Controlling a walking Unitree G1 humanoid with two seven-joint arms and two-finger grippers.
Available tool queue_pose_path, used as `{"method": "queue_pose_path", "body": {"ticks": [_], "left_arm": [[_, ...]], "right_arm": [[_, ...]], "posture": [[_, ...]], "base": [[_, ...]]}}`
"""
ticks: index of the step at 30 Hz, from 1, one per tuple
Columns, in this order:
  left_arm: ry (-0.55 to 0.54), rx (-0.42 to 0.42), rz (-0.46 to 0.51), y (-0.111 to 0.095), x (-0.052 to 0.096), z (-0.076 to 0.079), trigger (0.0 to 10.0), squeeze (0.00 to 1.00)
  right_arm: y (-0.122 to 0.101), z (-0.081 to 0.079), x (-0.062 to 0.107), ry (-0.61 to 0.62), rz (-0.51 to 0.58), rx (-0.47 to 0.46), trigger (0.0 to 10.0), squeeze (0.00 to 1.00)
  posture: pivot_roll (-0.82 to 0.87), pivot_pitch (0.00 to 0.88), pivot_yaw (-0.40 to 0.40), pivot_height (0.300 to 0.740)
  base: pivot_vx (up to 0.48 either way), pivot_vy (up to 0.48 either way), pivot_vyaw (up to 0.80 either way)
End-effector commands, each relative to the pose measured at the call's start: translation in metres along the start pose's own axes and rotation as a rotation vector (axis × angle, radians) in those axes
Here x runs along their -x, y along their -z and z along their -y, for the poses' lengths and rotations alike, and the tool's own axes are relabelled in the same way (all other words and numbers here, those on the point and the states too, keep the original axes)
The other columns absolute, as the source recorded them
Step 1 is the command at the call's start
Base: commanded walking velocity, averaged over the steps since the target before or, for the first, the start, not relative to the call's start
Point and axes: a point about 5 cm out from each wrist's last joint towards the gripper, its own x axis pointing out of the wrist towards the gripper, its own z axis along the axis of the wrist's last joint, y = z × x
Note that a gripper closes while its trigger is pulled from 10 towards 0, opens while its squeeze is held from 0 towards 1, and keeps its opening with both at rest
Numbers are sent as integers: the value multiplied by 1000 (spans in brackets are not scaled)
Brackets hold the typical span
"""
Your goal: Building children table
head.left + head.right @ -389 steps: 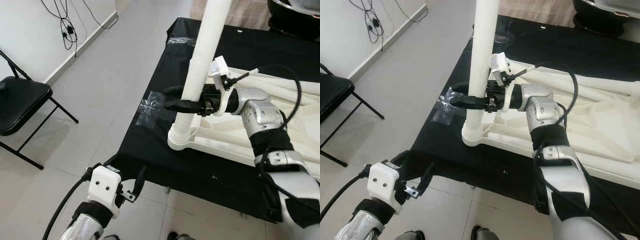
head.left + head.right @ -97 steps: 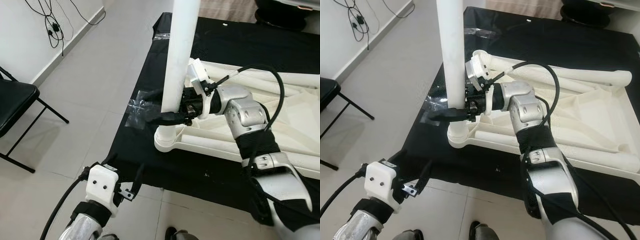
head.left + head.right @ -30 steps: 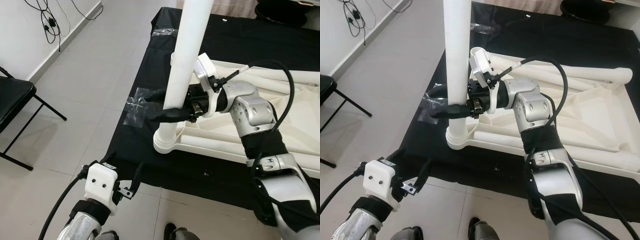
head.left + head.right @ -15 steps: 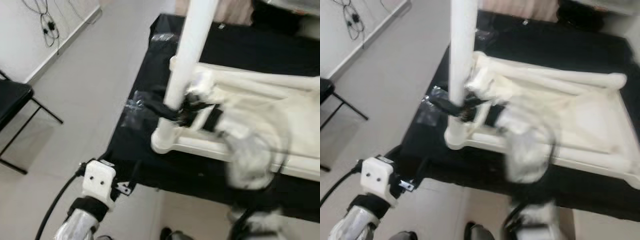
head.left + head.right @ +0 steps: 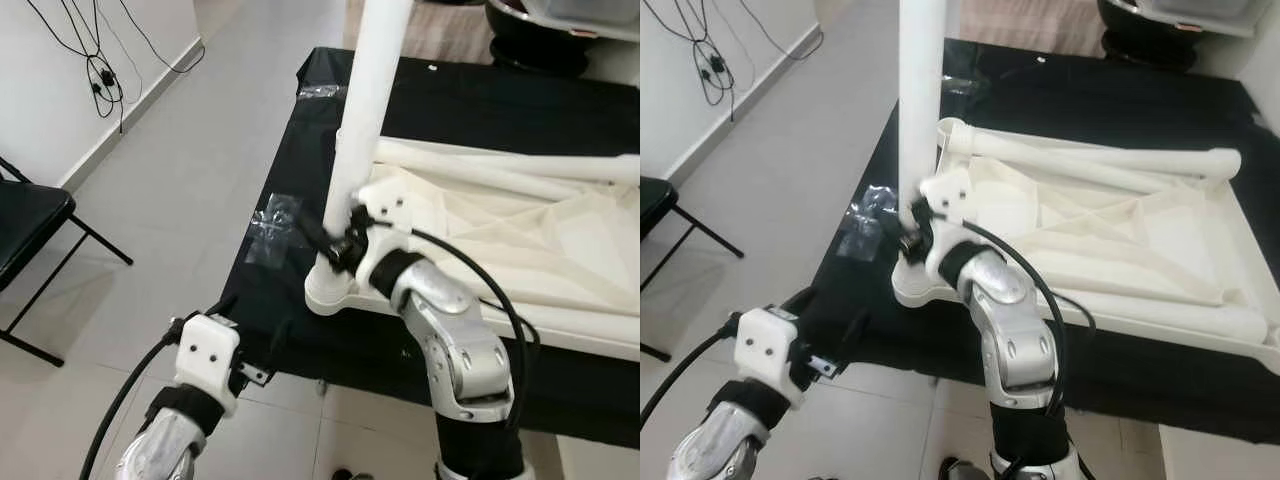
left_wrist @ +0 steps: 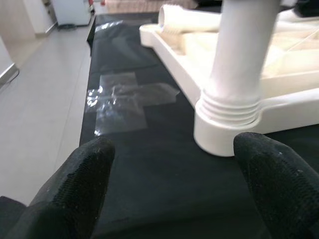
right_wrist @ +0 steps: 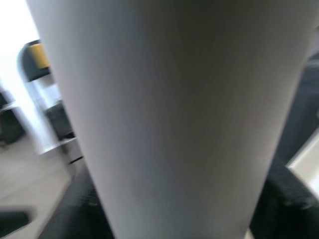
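Your right end effector [image 5: 335, 243] is now gripping the white leg [image 5: 362, 125] lower, near its threaded socket [image 6: 227, 124], elbow swung in front of you. Leg is standing upright in the corner of the upturned table frame [image 5: 1200, 320] on the black counter [image 5: 290, 190]. Left end effector [image 6: 174, 164] is hovering open, facing the socket. Keep the leg vertical while twisting; avoid cross-threading.

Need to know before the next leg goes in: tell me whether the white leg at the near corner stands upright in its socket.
Upright. The white leg rises from the corner socket of the table frame, with the right gripper around it low down.
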Motion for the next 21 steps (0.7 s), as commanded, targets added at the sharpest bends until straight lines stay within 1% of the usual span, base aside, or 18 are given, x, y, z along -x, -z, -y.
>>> {"method": "queue_pose_path", "body": {"ticks": [1, 2, 3, 4, 5, 6, 8, 9, 10, 11, 14, 18, 19, 20, 21], "left_arm": [[-9, -8, -21, 5, 3, 0, 10000, 0], [-10, -8, -20, 5, 2, 0, 10000, 0], [-9, -8, -19, 5, 2, 0, 10000, 0], [-9, -8, -19, 5, 2, 0, 10000, 0], [-2, -7, -18, 5, 2, 1, 10000, 0], [0, -5, -17, 4, 3, 2, 10000, 0], [0, -5, -17, 4, 3, 2, 10000, 0], [2, -5, -17, 4, 3, 2, 10000, 0], [4, -4, -16, 3, 4, 3, 10000, 0], [4, -4, -16, 3, 4, 3, 10000, 0], [4, -2, -20, 1, 9, 5, 10000, 0], [3, -2, -23, 0, 12, 6, 10000, 0], [2, -1, -26, -1, 14, 6, 10000, 0], [2, -1, -26, -1, 14, 6, 10000, 0], [3, 0, -27, -2, 15, 7, 10000, 0]], "right_arm": [[-5, -14, 1, -211, 30, -26, 10000, 1000], [-9, -21, 9, -415, 49, 8, 10000, 1000], [-7, -19, 15, -571, 28, 36, 10000, 1000], [-7, -19, 15, -571, 28, 36, 10000, 1000], [-3, -6, 16, -688, -37, 113, 10000, 361], [-2, 0, 14, -717, -61, 134, 10000, 0], [-2, 0, 14, -717, -61, 134, 10000, 0], [-2, 4, 12, -734, -72, 147, 10000, 0], [-4, 12, 6, -749, -70, 137, 10000, 0], [-4, 12, 6, -749, -70, 137, 10000, 0], [-16, 30, -12, -780, -45, 100, 10000, 0], [-22, 34, -16, -806, -34, 87, 10000, 0], [-28, 37, -17, -859, -26, 82, 0, 0], [-28, 37, -17, -859, -26, 82, 0, 0], [-30, 38, -17, -889, -27, 77, 0, 0]], "posture": [[55, 213, -86, 740], [57, 209, -84, 740], [63, 213, -84, 740], [63, 213, -84, 740], [69, 214, -84, 740], [75, 220, -85, 740], [75, 220, -85, 740], [75, 220, -85, 740], [92, 236, -83, 740], [92, 236, -83, 740], [108, 252, -82, 740], [119, 265, -81, 740], [121, 268, -81, 740], [121, 268, -81, 740], [126, 275, -82, 740]], "base": [[0, 0, 0], [0, 0, 0], [0, 0, 0], [0, 0, 0], [0, 0, 0], [0, 0, 0], [0, 0, 0], [0, 0, 0], [0, 0, 0], [0, 0, 0], [0, 0, 0], [0, 0, 0], [0, 0, 0], [0, 0, 0], [0, 0, 0]]}}
